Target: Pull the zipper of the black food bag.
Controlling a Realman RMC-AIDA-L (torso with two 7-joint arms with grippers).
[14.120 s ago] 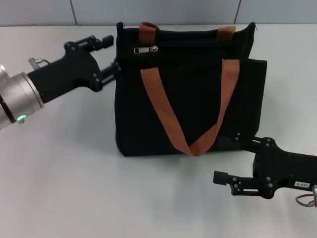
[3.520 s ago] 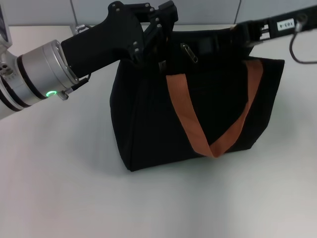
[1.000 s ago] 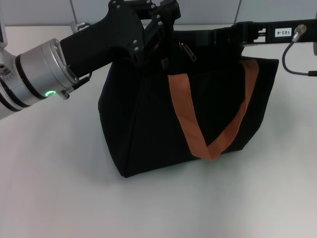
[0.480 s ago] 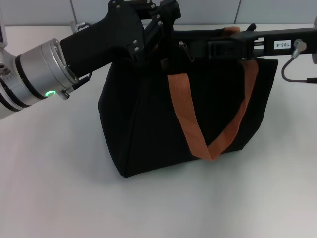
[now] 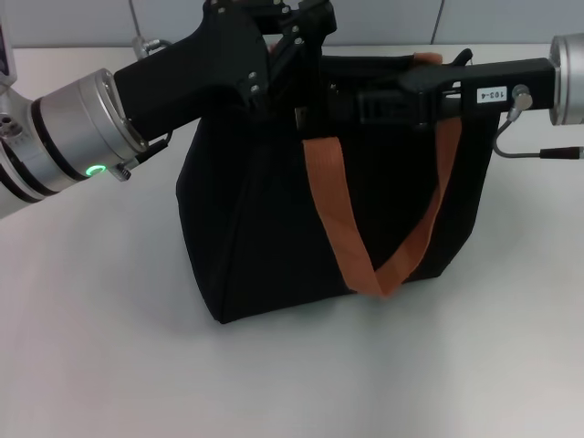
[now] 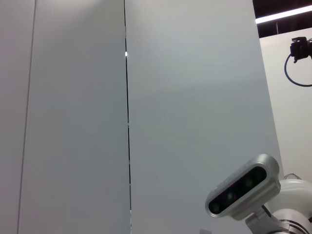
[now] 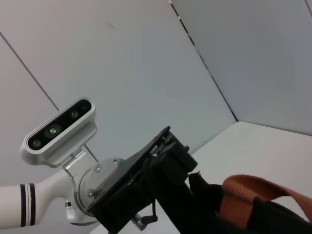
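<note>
Right gripper (image 5: 342,100) reaches in from the right along the top edge of the black food bag (image 5: 265,237), its dark fingers lying across the spot where the zip track runs; whether they are spread or closed, and whether they have hold of the zipper, cannot be told, because black metal sits against black cloth and the slider itself is hidden behind them. Left gripper (image 5: 297,36) comes in from the upper left and presses at the bag's top left corner, its jaws lost against the fabric, so its grip cannot be told either. The bag stands upright in the middle of the white table (image 5: 109,347), leaning a little, with one orange-brown strap (image 5: 365,228) hanging in a V down its front. In the right wrist view the left gripper (image 7: 170,168) shows beside a second orange strap (image 7: 253,192) at the bag's rim.
</note>
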